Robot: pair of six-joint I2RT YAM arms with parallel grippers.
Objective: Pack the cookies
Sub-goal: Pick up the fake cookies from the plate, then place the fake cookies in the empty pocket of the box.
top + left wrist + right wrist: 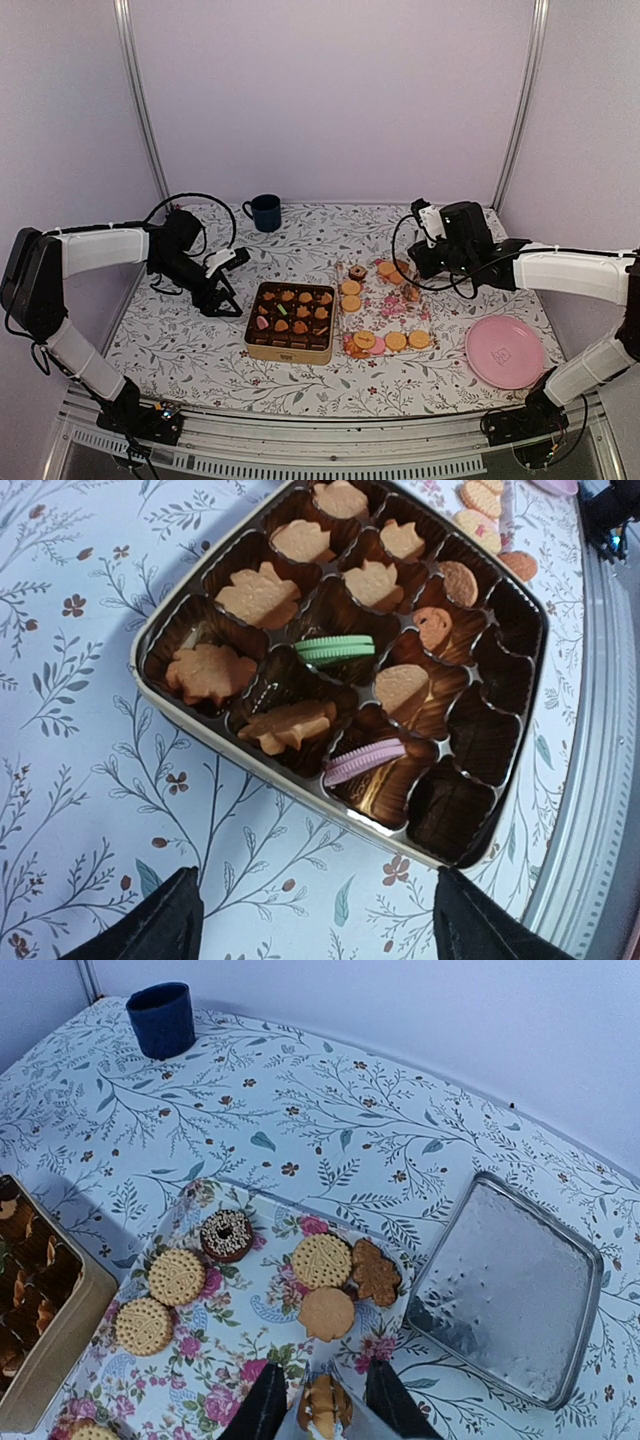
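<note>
Cookies (pixel 351 303), top view: loose ones lie on the floral tray (pixel 385 308), right of table centre. Others are already seated in the partitioned box (pixel 288 352) just left of it. A pink plate (pixel 505 352) is noted near the right arm's base and a blue mug (pixel 266 213) at the far side. The left gripper (pixel 222 295) is held just beside the box's left wall. The right gripper (pixel 417 249) is over the tray's far right part.

Left wrist view: the fingers (pixel 150 925) are wide apart with nothing between them, over the cloth short of the box. Leaf-shaped golden pieces, a green sandwich cookie (pixel 335 648) and a pink sandwich cookie (pixel 363 760) are seated. The cups in the row nearest the table's rail are seen empty.

Right wrist view: a pale cookie (pixel 325 1405) is seen at the tips of metal tongs held between the jaws, which stand partly closed on either side of them. Whether the tongs touch it cannot be told. Round golden ones, a chocolate ring (pixel 225 1235) and a brown flower shape (pixel 375 1272) lie on the tray just beyond. A metal lid (pixel 510 1290) lies beside the tray.

Step judged: pick from tray, transfer to box. Closure should be made gently, as the piece looks brittle. The lift should be taken straight up so neighbours are not nudged. An empty cup should be targeted and the piece released low. The left gripper is best held off the transfer path.
</note>
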